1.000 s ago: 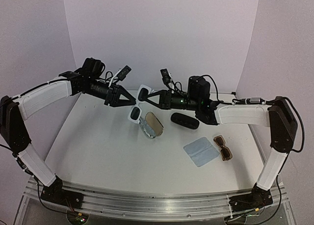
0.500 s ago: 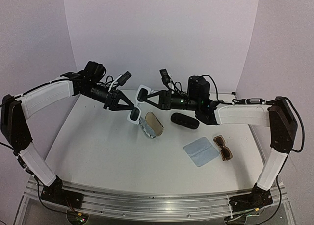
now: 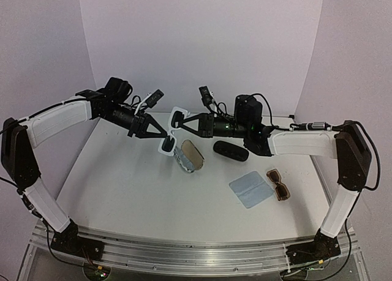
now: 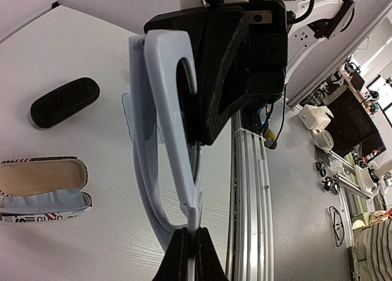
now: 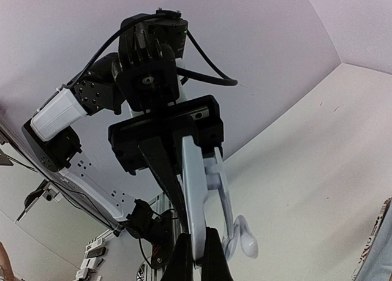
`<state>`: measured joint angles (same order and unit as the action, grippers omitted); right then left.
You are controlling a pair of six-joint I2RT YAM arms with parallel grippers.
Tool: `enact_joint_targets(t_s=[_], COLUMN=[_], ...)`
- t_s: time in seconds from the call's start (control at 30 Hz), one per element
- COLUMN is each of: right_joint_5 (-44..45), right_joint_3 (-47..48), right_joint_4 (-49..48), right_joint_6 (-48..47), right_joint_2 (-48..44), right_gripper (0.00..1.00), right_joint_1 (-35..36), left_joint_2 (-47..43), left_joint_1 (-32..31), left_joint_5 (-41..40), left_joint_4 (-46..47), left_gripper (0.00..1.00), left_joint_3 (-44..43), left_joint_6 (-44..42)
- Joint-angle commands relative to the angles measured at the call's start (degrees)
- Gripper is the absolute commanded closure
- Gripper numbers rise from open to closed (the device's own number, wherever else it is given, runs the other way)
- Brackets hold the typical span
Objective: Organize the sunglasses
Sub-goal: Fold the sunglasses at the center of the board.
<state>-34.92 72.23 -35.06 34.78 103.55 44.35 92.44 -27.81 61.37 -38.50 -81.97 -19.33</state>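
Note:
The white sunglasses (image 3: 168, 144) hang in the air over the back middle of the table, held from both sides. My left gripper (image 3: 166, 134) is shut on the thin white middle of the frame; in the left wrist view the black fingers (image 4: 190, 247) pinch that part of the white sunglasses (image 4: 166, 103). From the right, my right gripper (image 3: 185, 120) is shut on one end of the frame, and its own view shows the gripper (image 5: 197, 249) clamping the white sunglasses (image 5: 193, 189). The brown sunglasses (image 3: 278, 183) lie flat on the table at the right.
An open stripe-patterned case (image 3: 190, 157) lies under the held pair, with a light-blue cloth inside it (image 4: 43, 201). A shut black case (image 3: 230, 150) lies just right of it. A square light-blue cloth (image 3: 250, 189) sits beside the brown pair.
My left gripper has closed on the middle of the white sunglasses. The right gripper has kept its grip and barely moved.

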Motion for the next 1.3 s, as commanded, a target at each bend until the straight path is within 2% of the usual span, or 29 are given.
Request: enact_joint_targets(t_s=[0.0, 0.07, 0.17, 0.4, 0.47, 0.63, 0.73, 0.87, 1.0, 1.27], right_joint_5=[4.83, 9.14, 17.76, 37.54, 42.4, 44.05, 41.42, 40.34, 39.6, 34.11], right_joint_3=[-0.43, -1.51, -1.32, -2.29, -1.51, 1.58, 4.53, 7.3, 8.95, 11.25], right_joint_4=[-1.59, 0.34, 7.48, 20.89, 25.69, 31.96, 32.93, 33.48, 33.5, 33.6], right_joint_6=[0.42, 0.24, -0.75, 2.46, 4.06, 3.62, 3.43, 2.94, 2.11, -2.61], right_joint_2=[-0.44, -0.76, -1.16, -0.94, 0.51, 6.55, 11.0, 15.18, 17.43, 20.41], right_gripper=[0.79, 0.61, 0.48, 0.46, 0.43, 0.37, 0.41, 0.57, 0.61, 0.83], right_joint_1=[0.0, -0.01, -0.04, -0.23, -0.23, -0.23, -0.23, -0.23, -0.23, -0.23], left_joint_2=[0.33, 0.85, 1.56, 2.05, 2.04, 2.11, 2.04, 1.84, 1.51, 1.36], left_joint_1=[0.41, 1.12, 2.43, 4.16, 4.21, 4.26, 4.22, 4.21, 4.25, 4.25], left_joint_5=[-3.66, -7.26, -11.78, -18.45, -20.36, -25.06, -26.05, -26.04, -25.49, -25.14], left_joint_4=[1.26, 1.04, 0.6, 0.39, -0.07, -1.56, -1.76, -1.79, -1.83, -1.94], left_gripper=[1.0, 1.0, 1.0, 1.0, 1.0, 1.0, 1.0, 1.0, 1.0, 1.0], left_joint_3=[0.13, 0.26, 0.56, 2.84, 3.1, 2.66, 2.76, 3.23, 3.53, 3.67], left_joint_6=[3.65, 4.72, 5.9, 4.87, 3.34, -1.0, -1.9, -2.14, -2.34, -3.33])
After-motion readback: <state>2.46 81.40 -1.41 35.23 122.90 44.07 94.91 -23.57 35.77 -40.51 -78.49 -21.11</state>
